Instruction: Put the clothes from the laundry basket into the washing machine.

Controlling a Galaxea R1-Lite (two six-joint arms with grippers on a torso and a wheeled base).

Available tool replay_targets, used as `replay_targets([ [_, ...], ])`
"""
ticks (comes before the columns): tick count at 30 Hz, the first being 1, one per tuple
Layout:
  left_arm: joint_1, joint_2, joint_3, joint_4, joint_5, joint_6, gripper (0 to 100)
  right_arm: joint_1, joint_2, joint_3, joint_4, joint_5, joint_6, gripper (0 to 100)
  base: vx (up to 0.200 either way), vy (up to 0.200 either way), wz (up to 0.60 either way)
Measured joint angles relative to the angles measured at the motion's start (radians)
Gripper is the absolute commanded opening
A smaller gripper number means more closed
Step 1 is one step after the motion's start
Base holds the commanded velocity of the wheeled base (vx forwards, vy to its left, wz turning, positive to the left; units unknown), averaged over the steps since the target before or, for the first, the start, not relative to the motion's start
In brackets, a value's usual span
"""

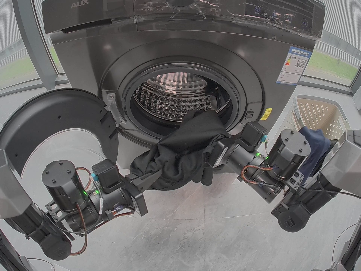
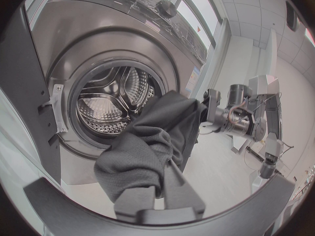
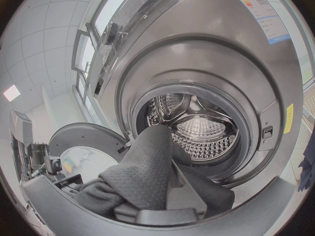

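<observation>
A black garment [image 1: 184, 151] hangs stretched between my two grippers, just in front of the washing machine's round opening [image 1: 180, 95]. My left gripper [image 1: 152, 177] is shut on its lower left end, below and left of the opening. My right gripper [image 1: 212, 149] is shut on its right side, at the opening's lower right rim. The cloth's top edge rises past the opening's lower lip. In the left wrist view the black garment [image 2: 154, 138] bunches over the fingers [image 2: 182, 187]. In the right wrist view the black garment [image 3: 147, 167] drapes over the fingers [image 3: 185, 190]. The steel drum [image 3: 193, 128] looks empty.
The washer door [image 1: 56, 121] stands swung open at the left, close above my left arm. A beige laundry basket [image 1: 319, 115] stands at the right of the machine, with a dark blue cloth [image 1: 316, 147] hanging over its rim. Grey tiled floor [image 1: 203, 223] lies below.
</observation>
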Motion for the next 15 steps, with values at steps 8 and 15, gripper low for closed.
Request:
replay_targets([
  [8,-0.009,0.082,0.048,-0.033,-0.004,0.022,100,0.004,-0.015,-0.005,0.001,0.001,-0.001,0,0.000,0.000,0.00],
  [15,-0.032,0.119,0.110,-0.033,-0.032,0.046,100,0.006,-0.017,-0.012,0.002,0.002,-0.001,0,0.000,0.000,0.00],
])
